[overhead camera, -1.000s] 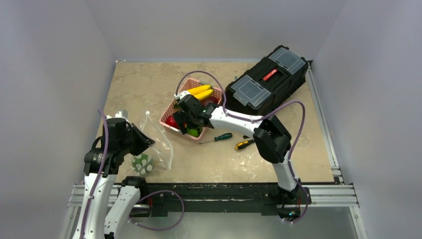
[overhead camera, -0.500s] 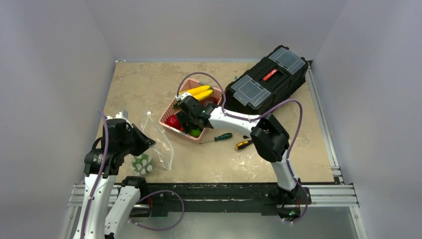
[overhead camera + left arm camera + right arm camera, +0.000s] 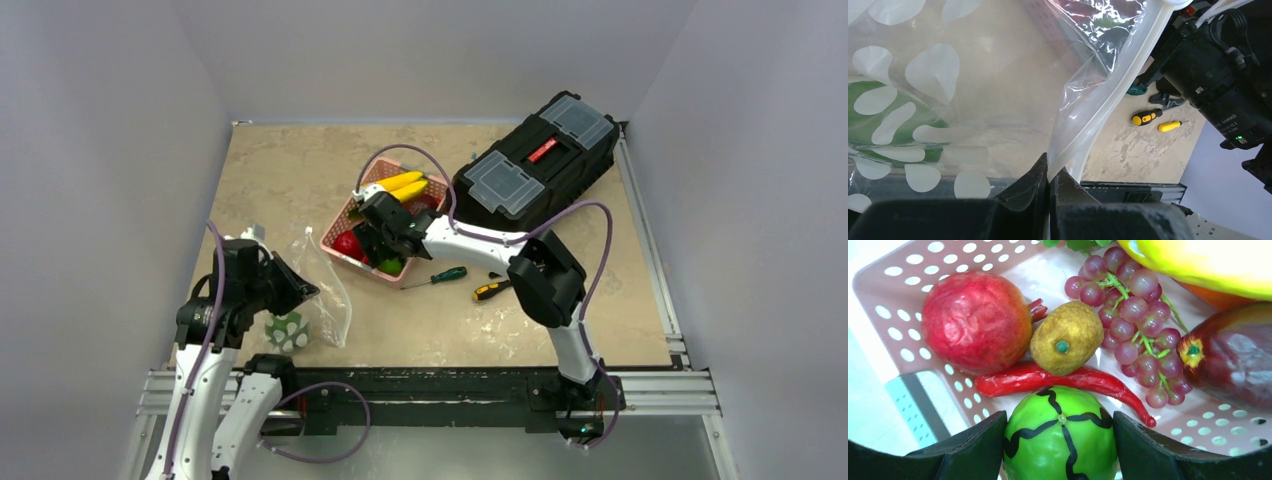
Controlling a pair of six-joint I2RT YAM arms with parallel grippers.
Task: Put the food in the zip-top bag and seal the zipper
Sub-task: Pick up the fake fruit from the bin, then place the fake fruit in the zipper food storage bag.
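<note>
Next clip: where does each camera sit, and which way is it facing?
Top: fixed above and behind, looking down on the table; both arms show, bases at bottom.
Left wrist: on the left arm, looking past its left pincer, shut on the bag edge, toward screwdrivers.
Right wrist: on the right arm, looking down into the basket; the right pincer straddles a green fruit.
Shared: top and left wrist both show bag and screwdrivers.
</note>
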